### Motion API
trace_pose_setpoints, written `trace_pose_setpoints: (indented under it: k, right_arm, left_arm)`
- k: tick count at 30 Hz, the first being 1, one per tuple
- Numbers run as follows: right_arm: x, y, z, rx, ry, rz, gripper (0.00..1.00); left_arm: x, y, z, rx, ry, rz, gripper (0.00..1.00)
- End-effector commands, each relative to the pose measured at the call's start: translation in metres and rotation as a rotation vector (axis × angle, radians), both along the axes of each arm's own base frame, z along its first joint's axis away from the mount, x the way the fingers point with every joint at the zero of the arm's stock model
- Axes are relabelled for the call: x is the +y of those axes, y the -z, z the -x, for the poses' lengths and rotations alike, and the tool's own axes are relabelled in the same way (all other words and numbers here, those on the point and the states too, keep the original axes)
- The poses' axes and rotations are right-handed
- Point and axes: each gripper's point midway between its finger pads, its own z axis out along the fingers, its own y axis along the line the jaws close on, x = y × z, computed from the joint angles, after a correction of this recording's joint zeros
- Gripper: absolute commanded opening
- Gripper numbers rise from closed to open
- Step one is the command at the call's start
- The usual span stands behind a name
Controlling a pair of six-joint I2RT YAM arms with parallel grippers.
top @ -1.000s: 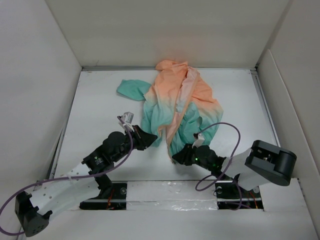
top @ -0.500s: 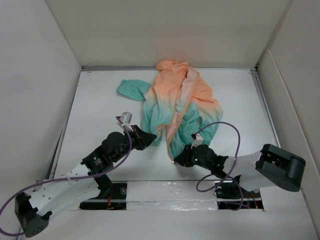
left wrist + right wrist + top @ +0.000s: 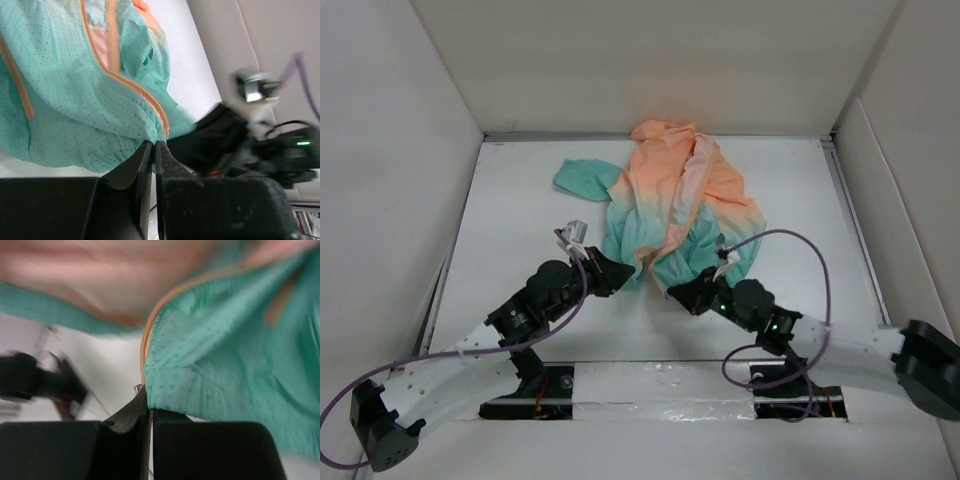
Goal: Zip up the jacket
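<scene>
The jacket [image 3: 675, 195] lies crumpled at the table's middle back, peach-orange at the far end and teal toward me, open down the front. My left gripper [image 3: 628, 276] is shut on the teal hem corner at the lower end of one orange zipper edge [image 3: 146, 98], with the jaws closed together [image 3: 155, 143]. My right gripper [image 3: 676, 292] is shut on the other front hem corner [image 3: 165, 382], beside its orange zipper edge [image 3: 150, 327]. A small metal zipper piece [image 3: 137, 388] shows at its fingertips [image 3: 149, 399]. The two grippers sit a short gap apart.
A teal sleeve [image 3: 582, 177] spreads out to the back left. White walls [image 3: 390, 150] box in the table on three sides. Purple cables [image 3: 800, 250] loop over both arms. The right arm [image 3: 240, 150] shows blurred in the left wrist view.
My right arm has moved up and slightly forward, lifting its hem corner farther up the table. My left gripper has stayed in place, holding its corner.
</scene>
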Motion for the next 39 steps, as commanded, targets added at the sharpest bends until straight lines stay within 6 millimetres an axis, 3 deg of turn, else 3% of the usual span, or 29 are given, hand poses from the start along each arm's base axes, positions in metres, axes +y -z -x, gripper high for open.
trace_pose_setpoints:
  k: [1,2,4,5,8,10,11,13,20,31,39]
  right_arm:
    - [-0.016,-0.160,-0.033,-0.417,0.127,-0.165,0.00]
    - [-0.022,-0.183,-0.027,-0.478,0.121,-0.184,0.00]
    - [-0.053,-0.226,-0.026,-0.581,0.228,-0.246,0.00]
    - [-0.058,-0.234,-0.026,-0.619,0.249,-0.262,0.00]
    - [-0.052,-0.209,-0.047,-0.571,0.291,-0.164,0.00]
    - [-0.043,-0.204,-0.044,-0.568,0.249,-0.169,0.00]
    - [-0.044,-0.218,-0.039,-0.603,0.247,-0.237,0.00]
    - [-0.049,-0.224,-0.041,-0.614,0.272,-0.262,0.00]
    - [-0.050,-0.226,-0.045,-0.615,0.304,-0.276,0.00]
    - [-0.038,-0.221,-0.049,-0.570,0.289,-0.295,0.00]
    - [-0.034,-0.213,-0.050,-0.538,0.276,-0.282,0.00]
  left_arm:
    - [-0.005,-0.063,-0.012,-0.134,-0.014,0.090,0.00]
    - [-0.006,-0.068,-0.012,-0.137,-0.014,0.093,0.00]
    - [-0.007,-0.077,-0.014,-0.151,-0.018,0.100,0.00]
    - [-0.008,-0.081,-0.014,-0.159,-0.016,0.112,0.00]
    - [-0.014,-0.087,-0.013,-0.170,0.007,0.138,0.00]
    - [-0.018,-0.087,-0.012,-0.165,0.024,0.150,0.00]
    - [-0.021,-0.089,-0.011,-0.171,0.039,0.170,0.00]
    - [-0.023,-0.084,-0.009,-0.158,0.050,0.192,0.00]
    - [-0.034,-0.090,-0.007,-0.164,0.095,0.228,0.00]
    - [-0.034,-0.075,-0.023,-0.093,0.002,0.286,0.00]
    - [-0.041,-0.078,-0.028,-0.101,-0.044,0.316,0.00]
